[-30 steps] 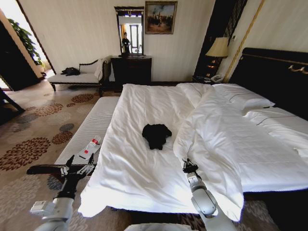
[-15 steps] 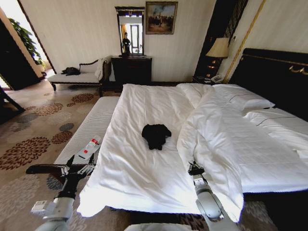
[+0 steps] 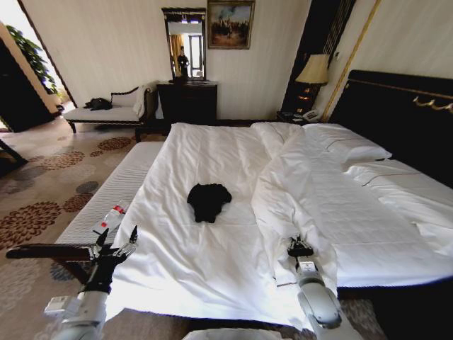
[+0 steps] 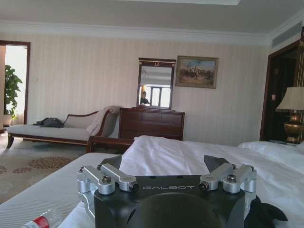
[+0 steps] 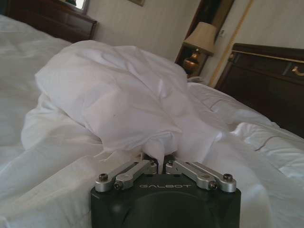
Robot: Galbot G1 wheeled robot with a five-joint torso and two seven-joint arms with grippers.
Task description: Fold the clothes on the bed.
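Black cotton, 1 T-shirt (image 3: 208,201), lies crumpled in a small heap on the white duvet (image 3: 212,262), near the middle of the bed (image 3: 396,106) and well apart from both of our grippers. We note the duvet is flat under the shirt and bunched into a thick rumpled ridge toward the headboard side. Our right gripper (image 3: 300,249) sits low at the near edge of that ridge; in the right wrist view its fingers (image 5: 167,165) are pressed together on a fold of the duvet (image 5: 142,128), the white cloth spilling right over the tips. Our left gripper (image 3: 113,244) hovers off the mattress, above the pale striped bench (image 3: 106,202) at the bed's foot, fingers spread wide with nothing between them; the left wrist view shows the same, 2 dark fingertips (image 4: 214,163) standing well apart. A small plastic bottle (image 3: 108,219) with a red label lies on the bench just beyond the left gripper. Farther off we log a dark dresser (image 3: 187,101) with a mirror (image 3: 185,44), a framed painting (image 3: 230,24), a lamp (image 3: 310,71) by the headboard and a chaise (image 3: 106,112) along the wall.
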